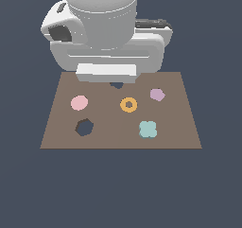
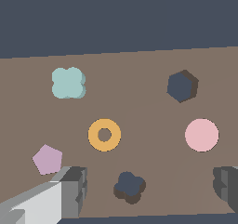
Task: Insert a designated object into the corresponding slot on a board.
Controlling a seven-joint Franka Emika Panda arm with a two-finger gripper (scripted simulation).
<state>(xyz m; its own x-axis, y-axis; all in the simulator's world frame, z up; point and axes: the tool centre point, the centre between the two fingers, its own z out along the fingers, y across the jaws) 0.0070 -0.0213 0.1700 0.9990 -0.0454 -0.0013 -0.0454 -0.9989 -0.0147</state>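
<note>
Gripper (image 2: 151, 186) wide open w/ nothing in it. Teal piece (image 1: 148, 129) sits lower right; it may grab the ring (image 1: 128, 104) instead, since that's closer.

Board (image 1: 179, 127) matt brown; teal piece (image 1: 148, 128) matt, smooth.

Flat brown rectangular board (image 2: 139, 79) fills view. Pale-teal four-lobed flat piece (image 2: 68, 82) near far edge. Orange ring (image 2: 104, 135) mid-board. Lilac pentagon piece (image 2: 47, 159), pink disc (image 2: 201, 135) apart. Dark lobed cutout (image 2: 129, 187) between end effector (image 2: 151, 190) fingers (image 2: 72, 190), spread wide. Dark hexagon-like hole (image 2: 182, 86) beyond disc.
</note>
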